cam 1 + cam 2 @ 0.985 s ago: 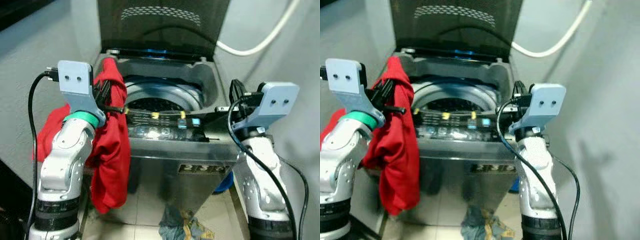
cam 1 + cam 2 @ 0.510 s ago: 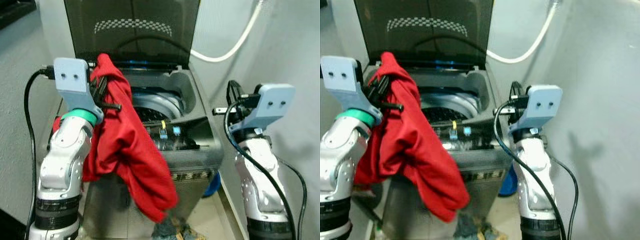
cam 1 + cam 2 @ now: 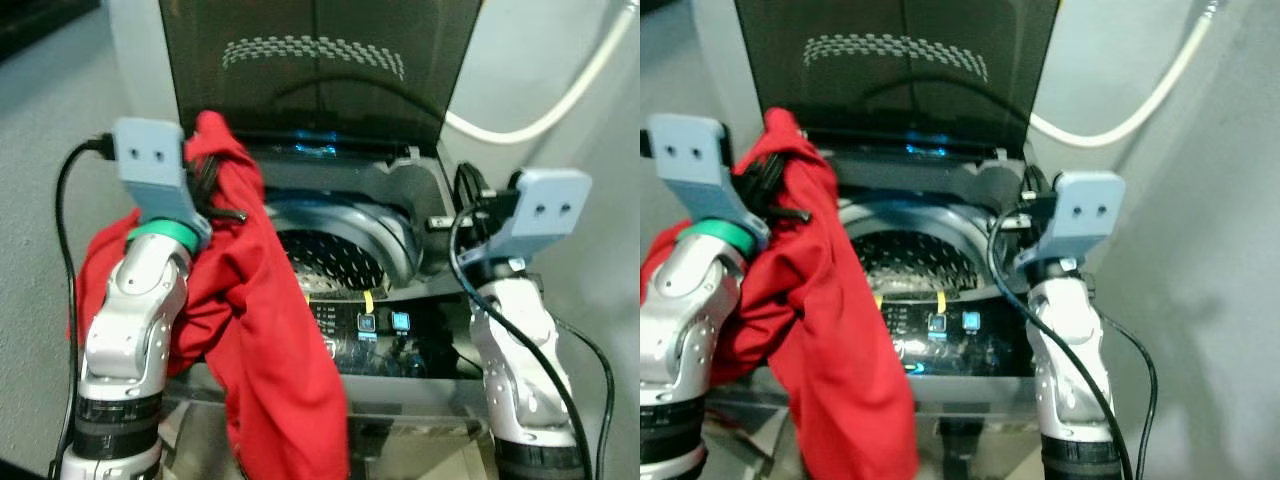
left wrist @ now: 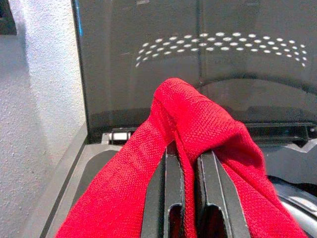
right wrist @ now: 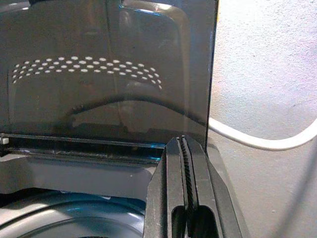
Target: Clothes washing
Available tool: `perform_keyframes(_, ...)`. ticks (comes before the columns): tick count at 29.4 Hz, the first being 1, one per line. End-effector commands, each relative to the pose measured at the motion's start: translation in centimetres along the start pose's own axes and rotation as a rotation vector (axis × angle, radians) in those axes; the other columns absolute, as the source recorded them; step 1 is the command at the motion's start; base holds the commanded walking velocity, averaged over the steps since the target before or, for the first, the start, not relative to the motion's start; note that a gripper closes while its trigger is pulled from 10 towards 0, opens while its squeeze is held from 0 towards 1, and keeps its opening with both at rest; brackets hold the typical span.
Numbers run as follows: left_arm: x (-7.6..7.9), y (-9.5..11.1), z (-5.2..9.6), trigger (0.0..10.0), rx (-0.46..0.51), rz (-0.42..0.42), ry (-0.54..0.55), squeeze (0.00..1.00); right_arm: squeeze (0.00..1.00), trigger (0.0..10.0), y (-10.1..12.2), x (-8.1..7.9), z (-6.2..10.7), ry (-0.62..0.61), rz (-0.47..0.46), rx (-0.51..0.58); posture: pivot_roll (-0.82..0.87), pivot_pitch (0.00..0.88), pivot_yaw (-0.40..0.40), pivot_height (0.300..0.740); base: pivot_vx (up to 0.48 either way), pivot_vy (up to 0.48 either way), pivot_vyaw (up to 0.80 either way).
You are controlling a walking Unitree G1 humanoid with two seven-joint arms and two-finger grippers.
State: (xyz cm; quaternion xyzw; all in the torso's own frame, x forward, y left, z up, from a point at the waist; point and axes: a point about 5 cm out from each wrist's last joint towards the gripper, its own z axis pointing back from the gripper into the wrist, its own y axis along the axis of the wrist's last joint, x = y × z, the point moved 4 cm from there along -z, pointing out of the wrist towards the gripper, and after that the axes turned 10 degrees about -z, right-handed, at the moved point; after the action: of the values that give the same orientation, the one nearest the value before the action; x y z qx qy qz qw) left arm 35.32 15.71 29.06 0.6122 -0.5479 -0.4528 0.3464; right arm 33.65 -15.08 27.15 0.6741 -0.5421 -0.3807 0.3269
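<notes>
The left tool (image 4: 187, 198) is clenched on a red garment (image 3: 262, 330), a fold of cloth pinched between its two black fingers (image 4: 166, 198) and bunched over their tips. It is raised at the left rear corner of the washing machine (image 3: 420, 190), just in front of the upright dark lid (image 3: 320, 70). From the pinch the garment hangs behind the left arm (image 3: 135, 320) and falls in a long fold down the machine's left front, its lower end covering the front left corner and reaching the bottom edge of the head views. Part of the cloth also hangs behind the arm on its outer side. The right tool (image 5: 184, 198) is raised at the right rear of the machine with its fingers pressed flat together and nothing between them, pointing toward the lid. The right arm (image 3: 515, 360) stands beside the machine's right side, a black cable (image 3: 520, 330) looping along it. Between the two arms the perforated steel drum (image 3: 335, 260) lies open to view, with the control panel (image 3: 385, 335) at the front showing small blue and yellow lights. A white hose (image 3: 540, 110) curves along the grey wall (image 3: 590, 160) behind the right arm.
</notes>
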Motion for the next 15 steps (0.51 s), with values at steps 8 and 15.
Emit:
perform_keyframes(8,0.3,0.5,0.0,10.0,0.026,0.002,-0.020,0.00,0.00,10.0,0.0,-0.1,0.1,0.009,-0.002,-0.001,0.09,0.010,0.015,0.740,0.000,0.000,0.00)
perform_keyframes(15,-0.7,3.3,-1.8,10.0,0.200,-0.144,-0.026,0.00,0.00,10.0,0.3,-1.7,-0.2,0.100,-0.009,0.006,0.09,0.014,0.005,0.740,0.000,0.000,0.00)
